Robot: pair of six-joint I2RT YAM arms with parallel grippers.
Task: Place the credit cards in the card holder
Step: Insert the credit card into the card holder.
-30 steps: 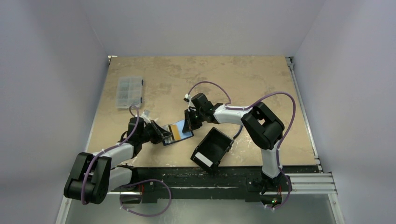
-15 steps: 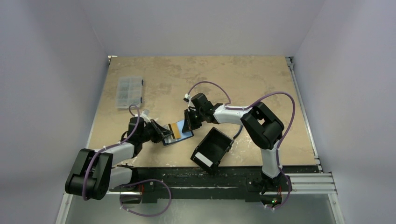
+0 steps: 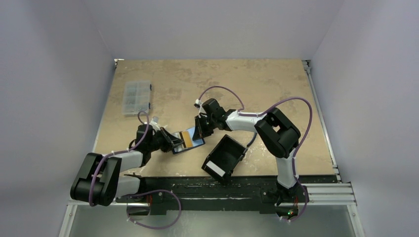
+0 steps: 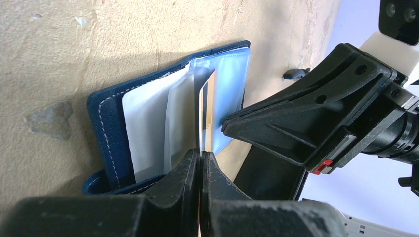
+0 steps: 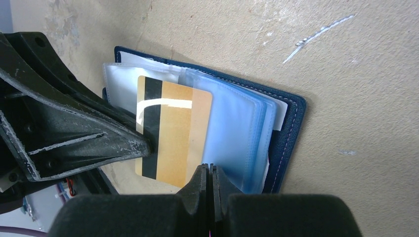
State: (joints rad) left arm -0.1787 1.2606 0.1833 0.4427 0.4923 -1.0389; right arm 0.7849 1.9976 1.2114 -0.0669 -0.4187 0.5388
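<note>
Tabletop [image 3: 247, 84] — card holder [image 3: 197, 141] clear of edges

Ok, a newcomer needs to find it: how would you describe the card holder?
On the tan table, look at the near middle, just left of the black tray. The card holder lies open there. Unlike the tray and the clear compartment box far left, it is a flat navy wallet with shiny blue sleeves and a gold card over it.

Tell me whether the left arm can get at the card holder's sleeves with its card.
Probably yes. The card holder lies open right before the left gripper, shut on the gold card; the right gripper sits at the sleeves' edge, not across them.
</note>
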